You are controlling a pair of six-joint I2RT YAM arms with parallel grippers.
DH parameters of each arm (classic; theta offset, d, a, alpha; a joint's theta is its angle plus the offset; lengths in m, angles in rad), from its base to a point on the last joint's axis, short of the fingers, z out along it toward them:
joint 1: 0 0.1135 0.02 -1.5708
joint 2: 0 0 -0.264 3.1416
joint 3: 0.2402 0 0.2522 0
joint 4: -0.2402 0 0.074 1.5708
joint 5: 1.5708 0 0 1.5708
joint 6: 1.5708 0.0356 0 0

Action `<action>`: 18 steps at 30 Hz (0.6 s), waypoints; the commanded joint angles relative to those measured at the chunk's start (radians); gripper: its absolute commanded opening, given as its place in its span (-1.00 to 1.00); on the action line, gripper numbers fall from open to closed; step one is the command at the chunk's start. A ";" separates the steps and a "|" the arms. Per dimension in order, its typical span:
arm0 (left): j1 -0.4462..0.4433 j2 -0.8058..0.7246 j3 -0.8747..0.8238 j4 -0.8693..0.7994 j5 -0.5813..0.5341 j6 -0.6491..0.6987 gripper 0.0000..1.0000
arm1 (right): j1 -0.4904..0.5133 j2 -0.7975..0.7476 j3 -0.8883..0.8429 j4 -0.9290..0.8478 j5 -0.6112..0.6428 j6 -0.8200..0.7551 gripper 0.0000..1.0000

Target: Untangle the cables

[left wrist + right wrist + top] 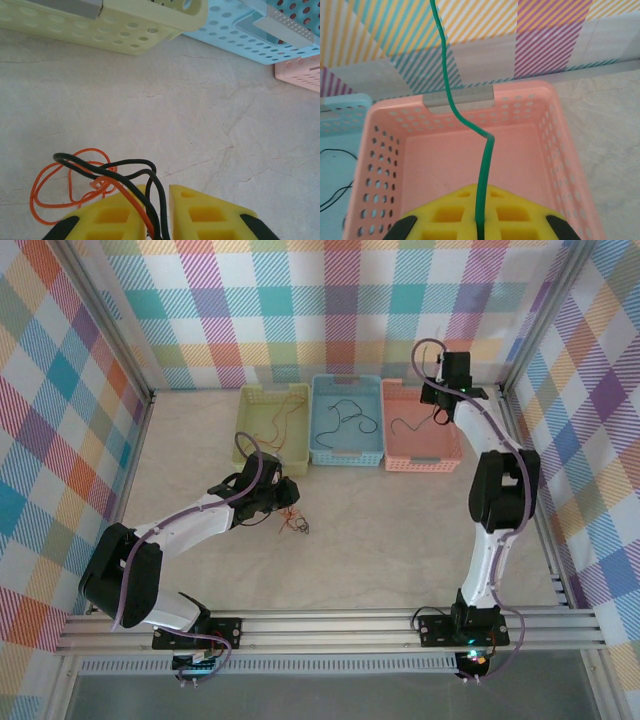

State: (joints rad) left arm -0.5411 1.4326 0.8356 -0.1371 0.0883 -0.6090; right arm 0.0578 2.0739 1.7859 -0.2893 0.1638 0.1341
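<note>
Left gripper [159, 192]: nearest the left wrist lens; its two yellow fingers are clamped on black and orange strands that pass between the tips.
Tangle [95, 172]: found on the table [200, 125], touching the left gripper and spread to the left of it in the wrist view; one orange loop and two black strands are counted, crossed over each other.
Tangle axis: the strands are led from the fingertips out and sideways, low across the table.
Right gripper [481, 200]: closed on one green cable [451, 100].
Green cable axis: it is run lengthwise straight away from the fingers, with one kink, above the pink basket [520, 107].
Baskets: three are counted in a row at the far side, yellow-green basket [265, 465], blue basket [347, 460] and pink.
Basket contents: thin reddish wires [285, 418] are seen in the yellow-green one, a black wire [345, 412] in the blue.
Views compared: from above both arms and the whole row are given, and the held cable reads dark; at the wrist its green is plain.
</note>
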 commanded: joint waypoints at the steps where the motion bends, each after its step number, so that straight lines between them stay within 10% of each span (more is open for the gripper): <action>1: 0.004 -0.004 0.031 -0.021 0.010 0.006 -0.61 | -0.009 0.047 0.034 -0.040 0.018 -0.017 -1.00; 11: 0.004 -0.016 0.035 -0.030 0.011 0.009 -0.61 | -0.036 0.077 -0.059 0.004 -0.042 -0.066 -0.94; 18: 0.004 -0.018 0.033 -0.026 0.016 0.009 -0.60 | -0.046 0.020 -0.109 -0.002 -0.102 -0.074 -0.17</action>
State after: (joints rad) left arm -0.5411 1.4322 0.8371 -0.1562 0.0887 -0.6090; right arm 0.0158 2.1414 1.6924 -0.2924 0.1081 0.0650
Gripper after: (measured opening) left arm 0.198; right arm 0.393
